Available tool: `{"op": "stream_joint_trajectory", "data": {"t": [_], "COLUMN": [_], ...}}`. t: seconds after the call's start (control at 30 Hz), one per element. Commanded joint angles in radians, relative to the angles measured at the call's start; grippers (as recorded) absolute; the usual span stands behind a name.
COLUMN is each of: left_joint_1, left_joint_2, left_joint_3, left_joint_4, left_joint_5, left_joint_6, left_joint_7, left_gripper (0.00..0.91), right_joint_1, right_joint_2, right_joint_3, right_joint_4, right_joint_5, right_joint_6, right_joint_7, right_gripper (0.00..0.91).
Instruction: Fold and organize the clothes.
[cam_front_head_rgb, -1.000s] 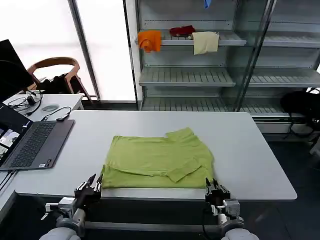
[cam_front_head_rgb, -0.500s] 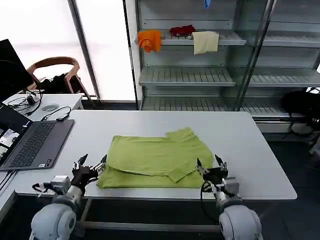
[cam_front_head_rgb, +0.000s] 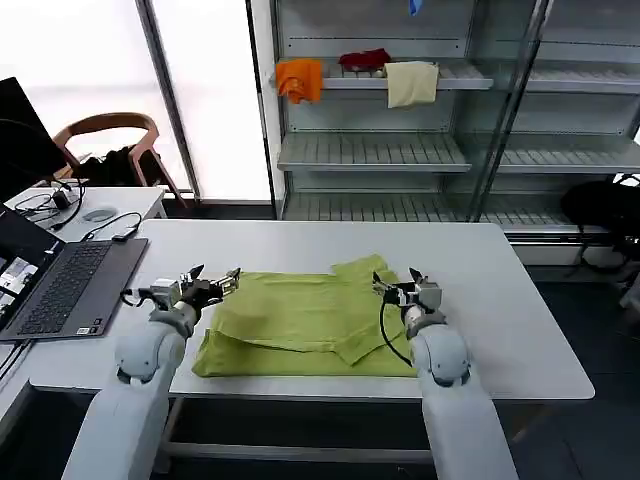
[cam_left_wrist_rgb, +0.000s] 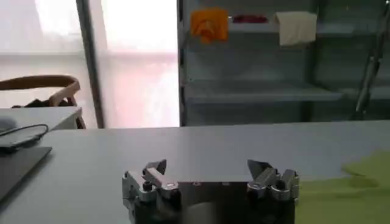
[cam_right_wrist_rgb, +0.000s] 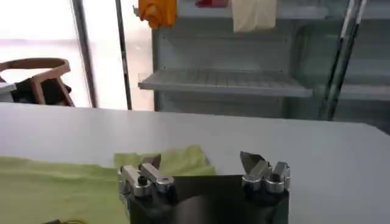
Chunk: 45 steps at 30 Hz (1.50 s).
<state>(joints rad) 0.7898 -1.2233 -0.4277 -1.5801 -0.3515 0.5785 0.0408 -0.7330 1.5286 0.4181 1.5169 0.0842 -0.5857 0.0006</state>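
Observation:
The lime yellow-green T-shirt (cam_front_head_rgb: 310, 320) lies partly folded in the middle of the white table (cam_front_head_rgb: 500, 300), with one sleeve (cam_front_head_rgb: 362, 268) sticking out toward the far side. My left gripper (cam_front_head_rgb: 212, 277) hovers open by the shirt's far left corner, nothing between its fingers. My right gripper (cam_front_head_rgb: 397, 282) is open just right of the sleeve, also holding nothing. In the left wrist view the open gripper (cam_left_wrist_rgb: 207, 165) faces bare table, with the shirt (cam_left_wrist_rgb: 356, 179) off to one side. In the right wrist view the open gripper (cam_right_wrist_rgb: 201, 159) sits over the shirt's (cam_right_wrist_rgb: 67, 189) edge.
An open laptop (cam_front_head_rgb: 70, 285) lies at the table's left edge, cables and a side table (cam_front_head_rgb: 95, 205) behind it. Metal shelves behind the table hold an orange cloth (cam_front_head_rgb: 299, 80), a red cloth (cam_front_head_rgb: 364, 60) and a cream cloth (cam_front_head_rgb: 411, 83). A wooden chair (cam_front_head_rgb: 105, 130) stands back left.
Both grippers have come up from just above the table's front edge and moved forward, now at the shirt's far left corner and by its sleeve. The shirt's front left edge shifted slightly.

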Motion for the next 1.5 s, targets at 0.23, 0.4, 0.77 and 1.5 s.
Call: {"op": "stream_joint_trajectory", "data": {"t": [0.23,0.4,0.77,1.5], "left_joint_1": [-0.150,-0.152,-0.160,-0.117], "left_joint_2": [-0.010,-0.016,-0.021,-0.024], "left_joint_3": [0.092,0.092,0.077,0.063], "left_joint_4": [0.272,0.291,0.330,0.238], "left_joint_5": [0.078,0.085,0.094,0.071], "left_joint_6": [0.001,0.001,-0.001,-0.002], "left_joint_7": [0.069,0.072,0.084,0.102], "left_gripper": [0.907,0.897,0.655,0.000], "right_joint_1": [0.184,0.211,0.220,0.150], "right_joint_2": [0.043,0.055,0.073,0.059], "right_joint_3": [0.010,0.011,0.014,-0.003], "right_joint_4": [-0.268,-0.313,-0.370,-0.244], "right_joint_5": [0.014,0.002,-0.064,-0.028], "right_joint_6": [0.001,0.002,0.004,0.003], "right_joint_7": [0.001,0.008,0.000,-0.032], "right_gripper": [0.907,0.907,0.776,0.000]}}
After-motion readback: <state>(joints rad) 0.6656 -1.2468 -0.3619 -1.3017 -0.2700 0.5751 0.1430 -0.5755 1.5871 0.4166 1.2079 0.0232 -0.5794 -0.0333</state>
